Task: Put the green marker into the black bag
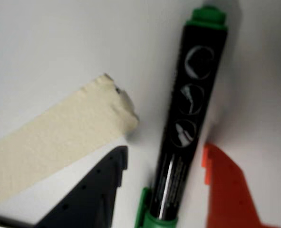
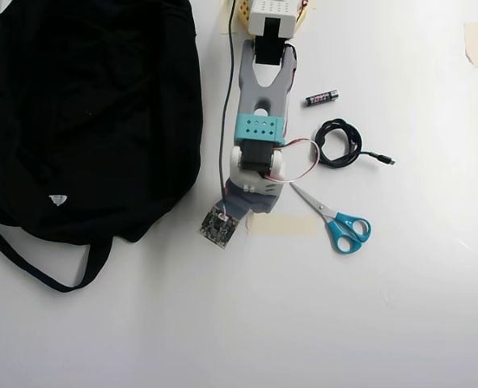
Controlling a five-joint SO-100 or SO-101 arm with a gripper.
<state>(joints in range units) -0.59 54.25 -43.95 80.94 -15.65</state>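
Wrist view: your gripper (image 1: pixel 166 166) stands over the white table (image 1: pixel 45 47) with its fingers spread. The dark finger (image 1: pixel 95 190) is on the left of the frame, the orange finger (image 1: pixel 226 190) on the right. The green marker (image 1: pixel 188 109) lies between them, running roughly top to bottom of the frame, slightly tilted. Its dark barrel shows white printed symbols; one green end is at the top edge, the other green end at the bottom edge, close to the camera. You can see white table on both sides of the barrel at finger level, so neither finger appears to touch it, though the picture is blurred. A strip of beige masking tape (image 1: pixel 54 142) is stuck to the table left of the marker; its torn end stops just short of the barrel.

Overhead view: your arm (image 2: pixel 261 121) reaches down the frame from its base at the top edge. The marker is hidden beneath the arm. The black bag (image 2: pixel 85 105) lies flat at the left, well apart from the arm, strap trailing to the lower left, small white label near its lower edge. Right of the arm: a small battery (image 2: pixel 321 98), a coiled black cable (image 2: pixel 340 144), and blue-handled scissors (image 2: pixel 340 225). The tape strip shows just below the arm.
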